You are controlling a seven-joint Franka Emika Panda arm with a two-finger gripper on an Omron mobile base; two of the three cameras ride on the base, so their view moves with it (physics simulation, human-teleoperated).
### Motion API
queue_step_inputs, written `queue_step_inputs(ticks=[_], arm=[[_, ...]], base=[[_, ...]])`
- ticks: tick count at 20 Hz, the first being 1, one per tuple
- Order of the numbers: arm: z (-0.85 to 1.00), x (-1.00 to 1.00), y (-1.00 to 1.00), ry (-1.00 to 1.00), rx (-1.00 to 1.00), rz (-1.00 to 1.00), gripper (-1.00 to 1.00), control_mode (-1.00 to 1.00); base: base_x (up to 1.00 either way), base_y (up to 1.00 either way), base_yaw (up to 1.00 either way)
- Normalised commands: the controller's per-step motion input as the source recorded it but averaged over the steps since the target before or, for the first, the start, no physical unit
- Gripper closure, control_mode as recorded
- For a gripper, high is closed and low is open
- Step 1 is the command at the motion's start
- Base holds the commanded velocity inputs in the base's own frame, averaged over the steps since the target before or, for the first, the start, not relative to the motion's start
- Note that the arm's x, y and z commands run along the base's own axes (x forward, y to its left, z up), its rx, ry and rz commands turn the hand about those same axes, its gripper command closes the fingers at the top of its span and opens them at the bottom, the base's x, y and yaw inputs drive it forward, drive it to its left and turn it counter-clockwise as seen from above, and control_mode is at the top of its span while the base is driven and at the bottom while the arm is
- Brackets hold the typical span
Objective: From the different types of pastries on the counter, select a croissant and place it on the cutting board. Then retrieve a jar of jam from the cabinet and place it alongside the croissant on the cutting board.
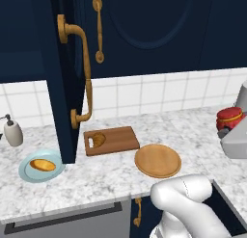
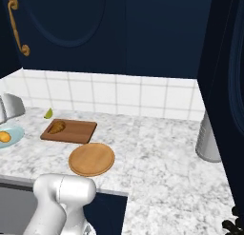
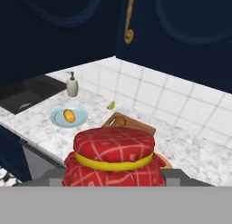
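Above the tabletop [image 1: 96, 174], the jaws are closed on the jar of jam [image 3: 113, 157]; croissant [image 1: 98, 139] lies on the cutting board [image 1: 118, 138].

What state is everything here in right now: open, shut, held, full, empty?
Cabinet door: swung open.
Jar of jam: lid on, held in the end effector above the counter.
Croissant: lying on the cutting board.
Round wooden plate: empty.
Blue plate: holds the orange-yellow bun.
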Motion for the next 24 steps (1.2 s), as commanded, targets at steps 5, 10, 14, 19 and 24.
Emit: queue_step_inputs(ticks=[5,10,14,19,24], arm=[[-1.00,0.18,-0.96,0.00,0.11,0.02,1.00,-1.00],[-0.93,0.48,-0.74,-0.32,0.22,0.10,1.00,-1.00],[-0.46,1.00,-0.40,0.10,0.18,0.02,1.00,-1.00],[-0.85,1.00,-0.40,-0.03,0.16,0.25,1.00,-1.00],[-0.47,1.00,0.49,-0.15,0.08,0.12,1.00,-1.00]], base=[[0.00,0.00,0.00],[0.00,0.00,0.00],[0.00,0.00,0.00],[0.00,0.00,0.00],[0.00,0.00,0.00]])
